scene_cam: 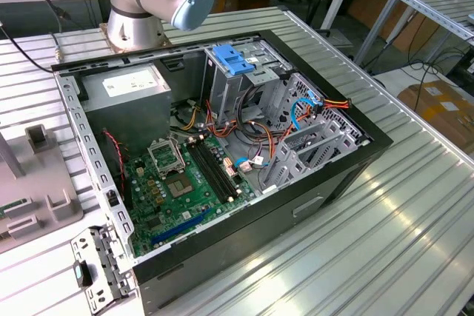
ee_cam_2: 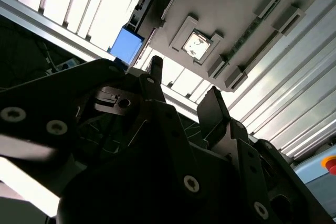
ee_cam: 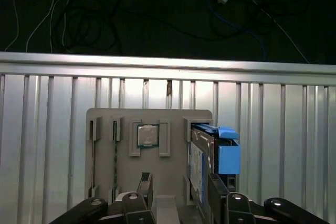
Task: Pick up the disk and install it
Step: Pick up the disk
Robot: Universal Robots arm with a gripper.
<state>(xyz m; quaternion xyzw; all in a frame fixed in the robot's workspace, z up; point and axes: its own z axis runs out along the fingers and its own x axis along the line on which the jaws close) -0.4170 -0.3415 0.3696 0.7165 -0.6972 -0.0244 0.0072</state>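
Ribbed table [ee_cam: 52, 129] bears one fixture [ee_cam: 105, 140] holding one disk [ee_cam: 198, 163]; end effector [ee_cam: 180, 178] apparently spread.

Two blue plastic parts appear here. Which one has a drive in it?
The blue frame in the grey holder: it edges the disk, standing on edge beside the chip. The blue bracket atop the drive cage is bare.

Ribbed aluminium table [ee_cam: 52, 129]: sound and level. A grey fixture plate [ee_cam: 104, 161] lies flat on it, directly ahead of the jaws of the gripper [ee_cam: 180, 182]. An open computer case [scene_cam: 222, 249] and a loose perforated metal bracket [scene_cam: 100, 264] rest on the same table, clear of the jaws.
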